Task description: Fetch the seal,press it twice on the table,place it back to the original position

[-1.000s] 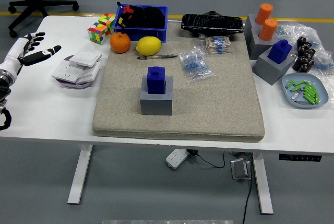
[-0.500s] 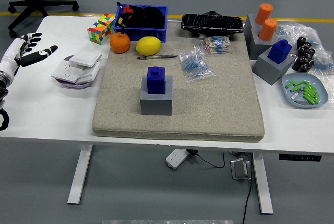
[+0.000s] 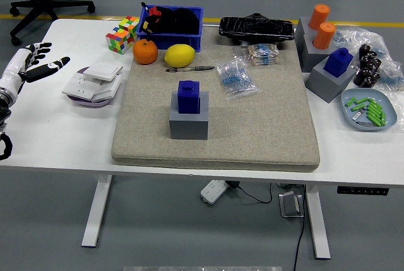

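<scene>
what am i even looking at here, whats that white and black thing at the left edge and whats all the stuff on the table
The picture comes from a camera on the robot's head, looking down over a white table. The thing at the left edge is its left robot hand, fingers spread, holding nothing. The right hand is out of view. On a beige mat a blue seal sits in a grey holder. Around it lie an orange, a lemon, a pen, a puzzle cube, a blue bin and more seals at right.

Bare mat (image 3: 265, 126) rings the seal (image 3: 189, 96); pen (image 3: 190, 68) and lemon (image 3: 180, 55) behind
</scene>
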